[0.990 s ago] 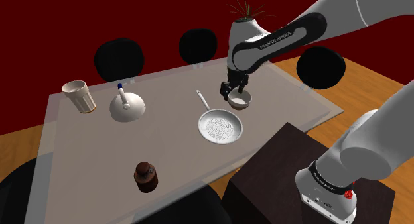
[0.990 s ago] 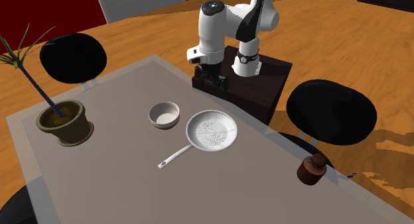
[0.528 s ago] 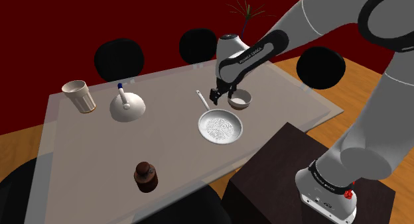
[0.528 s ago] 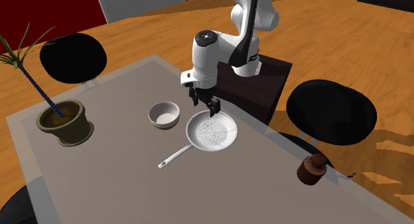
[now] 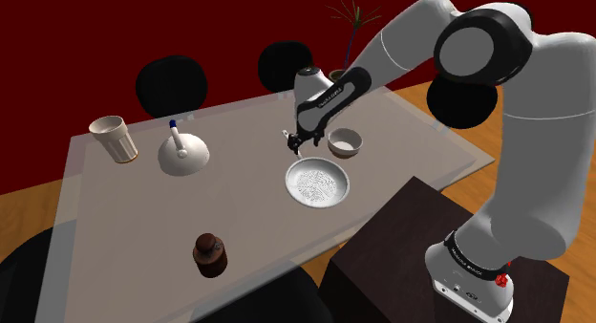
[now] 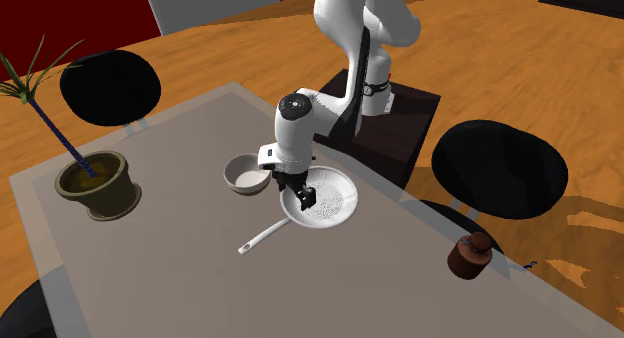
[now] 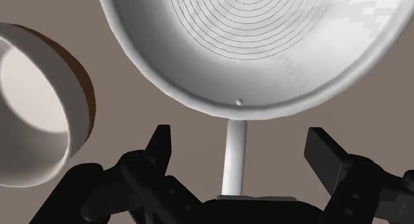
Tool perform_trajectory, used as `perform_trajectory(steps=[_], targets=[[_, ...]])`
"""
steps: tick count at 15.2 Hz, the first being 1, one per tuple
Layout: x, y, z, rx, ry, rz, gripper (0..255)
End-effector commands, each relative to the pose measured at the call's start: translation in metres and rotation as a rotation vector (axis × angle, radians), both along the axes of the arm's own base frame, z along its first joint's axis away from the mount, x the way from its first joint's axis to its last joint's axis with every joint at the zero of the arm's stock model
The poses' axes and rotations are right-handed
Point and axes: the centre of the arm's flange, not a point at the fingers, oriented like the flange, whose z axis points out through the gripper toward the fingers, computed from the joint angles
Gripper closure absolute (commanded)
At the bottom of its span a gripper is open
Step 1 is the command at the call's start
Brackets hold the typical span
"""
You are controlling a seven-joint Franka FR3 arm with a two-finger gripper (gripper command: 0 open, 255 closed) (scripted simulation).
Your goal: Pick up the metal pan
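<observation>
The silvery metal pan (image 5: 318, 183) lies flat on the grey table (image 5: 124, 206), its thin handle (image 6: 262, 236) pointing away from the stand. My black gripper (image 5: 295, 145) is low over the handle, right where it joins the pan's rim. In the wrist view the gripper (image 7: 242, 150) is open, and the white handle (image 7: 235, 156) runs between the two fingers (image 7: 159, 147) without touching either. The pan's ribbed bowl (image 7: 259, 50) spreads just ahead of the fingertips. In the second exterior view the gripper (image 6: 303, 193) hangs over the pan (image 6: 325, 201) at its handle-side rim.
A small white bowl (image 5: 345, 142) stands close beside the gripper and pan. Further off on the table are a beige cup (image 5: 114, 138), a white dome with a blue knob (image 5: 183, 155), a brown weight (image 5: 210, 254) and a potted plant (image 6: 97, 184). Black chairs (image 5: 172, 82) ring the table.
The arm has swung from close to its stand towards the shoulder view's left and come down, so the open gripper now straddles the pan's handle. The pan has not moved.
</observation>
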Motion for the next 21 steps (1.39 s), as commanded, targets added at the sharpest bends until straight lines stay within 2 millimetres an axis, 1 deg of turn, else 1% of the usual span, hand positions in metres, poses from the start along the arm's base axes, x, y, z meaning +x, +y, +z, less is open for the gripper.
perform_trajectory(steps=[1, 5, 12, 14, 15, 21], targets=[[0.017, -0.005, -0.021, -0.006, -0.007, -0.014, 0], [0.051, -0.009, -0.058, -0.018, -0.019, -0.041, 0], [0.051, -0.009, -0.095, -0.018, -0.019, -0.041, 0], [0.051, -0.009, -0.098, -0.018, -0.019, -0.041, 0], [0.051, -0.009, -0.098, -0.018, -0.019, -0.041, 255], [0.052, -0.011, -0.097, -0.018, -0.019, -0.041, 255]])
